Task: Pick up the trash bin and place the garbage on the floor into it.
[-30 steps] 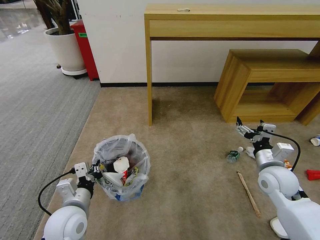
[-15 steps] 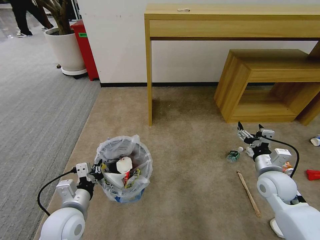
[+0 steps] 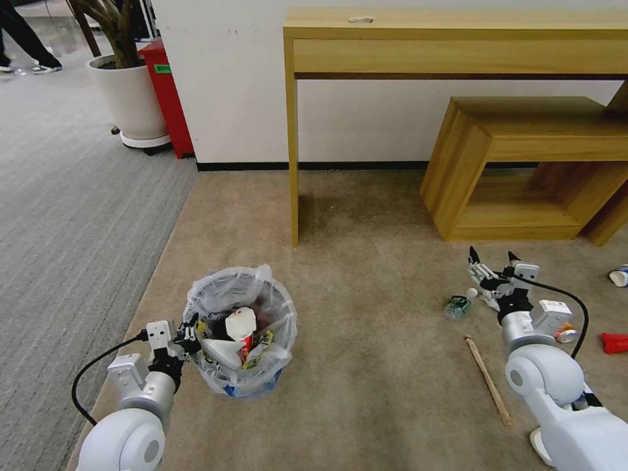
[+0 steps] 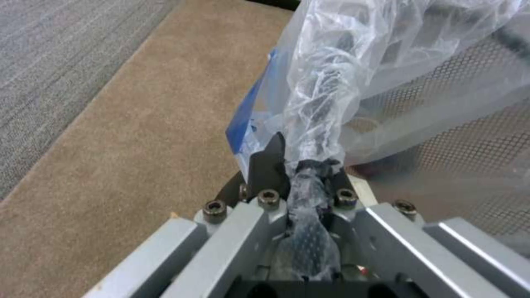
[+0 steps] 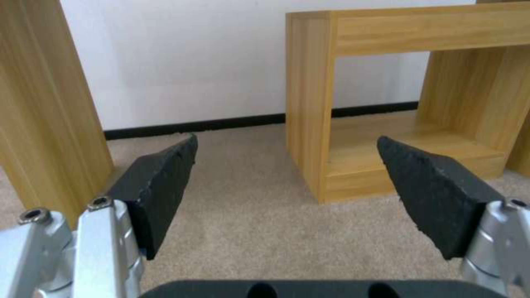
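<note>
While the trash bin (image 3: 240, 327) is hanging above the beige floor (image 3: 366, 340) with litter already inside, the left gripper (image 3: 188, 335) is pinching its bagged rim tight. The right gripper (image 3: 492, 264) is hovering with jaws spread wide and holding nothing, just beside a crushed plastic bottle, with a wooden stick (image 3: 488, 380) lying near.

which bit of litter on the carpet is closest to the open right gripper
The crushed plastic bottle with the small white cap, just left of the right gripper. The wooden stick, red wrapper and cup lie farther off.
</note>
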